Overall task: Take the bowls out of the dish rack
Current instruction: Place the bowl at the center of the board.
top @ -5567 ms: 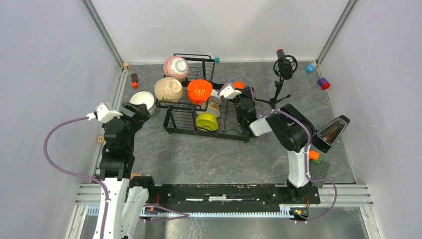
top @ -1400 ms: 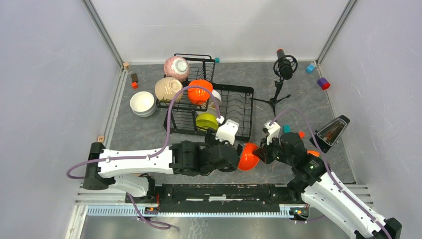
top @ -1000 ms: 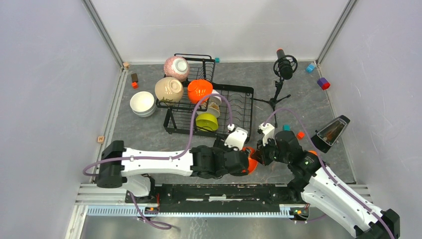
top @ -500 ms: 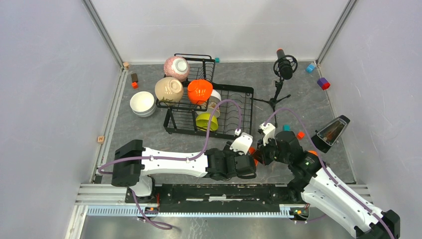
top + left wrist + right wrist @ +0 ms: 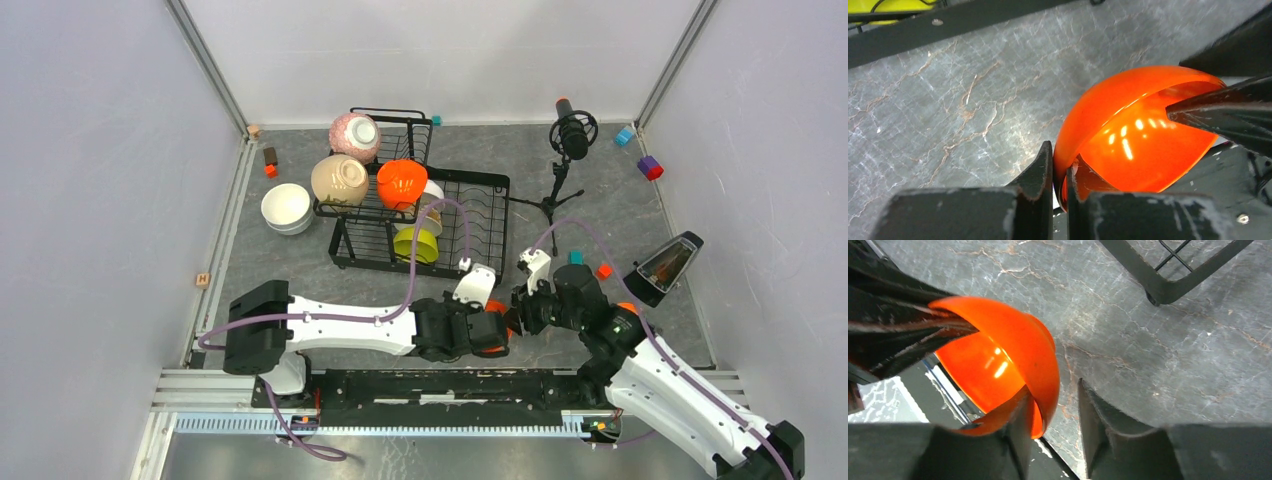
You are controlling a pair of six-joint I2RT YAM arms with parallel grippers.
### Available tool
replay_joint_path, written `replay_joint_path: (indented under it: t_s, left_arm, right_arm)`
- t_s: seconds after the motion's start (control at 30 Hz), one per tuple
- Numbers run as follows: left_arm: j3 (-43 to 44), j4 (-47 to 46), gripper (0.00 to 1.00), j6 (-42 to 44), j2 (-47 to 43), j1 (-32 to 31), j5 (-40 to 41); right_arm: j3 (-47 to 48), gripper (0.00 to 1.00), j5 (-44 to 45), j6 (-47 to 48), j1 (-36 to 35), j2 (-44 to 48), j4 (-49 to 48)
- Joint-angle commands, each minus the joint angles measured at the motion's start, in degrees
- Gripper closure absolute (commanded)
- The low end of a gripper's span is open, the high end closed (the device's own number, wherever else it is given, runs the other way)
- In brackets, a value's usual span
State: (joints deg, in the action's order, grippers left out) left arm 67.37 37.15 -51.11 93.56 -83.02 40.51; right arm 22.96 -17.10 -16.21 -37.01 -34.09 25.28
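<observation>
From the overhead camera, I am watching both arms meeting over the grey marbled table (image 5: 300,270) just in front of the large black wire dish rack (image 5: 490,228). A glossy bright orange round bowl (image 5: 498,330) is hanging between the left gripper (image 5: 487,330) and the right gripper (image 5: 519,315), clear of the rack. Through the left wrist camera, I am seeing the left fingers (image 5: 1040,170) pinching the bowl's thin rim, one inside and one outside, closed tight on it. Through the right wrist camera, the right fingers (image 5: 1095,415) are straddling the opposite rim, spread, with a gap showing between the outer finger and the wall. I am judging the bowl to be light, stiff and slick, so the rim is the place to hold, pinched deep enough that the shiny wall is not sliding out.
</observation>
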Motion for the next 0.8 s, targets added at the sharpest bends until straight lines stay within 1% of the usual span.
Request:
replay_joint_path:
  t_s: [0.0, 0.1, 0.27, 0.33, 0.47, 0.5, 0.63, 0.77]
  left_arm:
    - [-2.59, -0.83, 0.98, -1.48, -3.63, -1.73, -0.46]
    - [-5.33, -0.89, 0.98, -2.83, -5.45, -1.78, -0.95]
    - [-12.14, -4.63, 0.98, -4.83, -11.8, -1.79, -2.97]
    - [-14.27, -5.44, 0.98, -5.45, -14.1, -1.76, -3.84]
    - [-17.16, -4.1, 0.98, -7.82, -18.61, -1.79, -4.74]
    - [-17.86, -3.58, 0.98, -8.45, -19.89, -1.81, -4.91]
    - [-21.53, 0.76, 0.98, -12.22, -24.39, -1.78, -3.69]
    - [-23.47, 6.17, 0.98, -17.2, -27.24, -1.75, -1.45]
  right_arm:
    - [0.41, 0.5, -3.03, 1.53, -0.25, 0.8, -3.07]
    - [0.98, 0.36, -1.08, 1.34, -0.22, 2.64, -2.13]
    - [1.86, 0.18, 1.9, 0.81, -0.18, 5.4, -1.89]
    - [1.2, 0.17, 4.12, -0.54, -0.23, 6.18, -2.87]
    - [-0.34, 0.16, 13.38, -9.03, -0.25, 7.25, -3.84]
    - [-0.66, 0.14, 14.29, -10.11, -0.25, 7.68, -4.28]
    - [-2.92, 0.07, 12.72, -12.12, -0.24, 9.84, -8.53]
    - [-4.37, 0.04, 16.59, -12.93, -0.21, 10.58, -9.68]
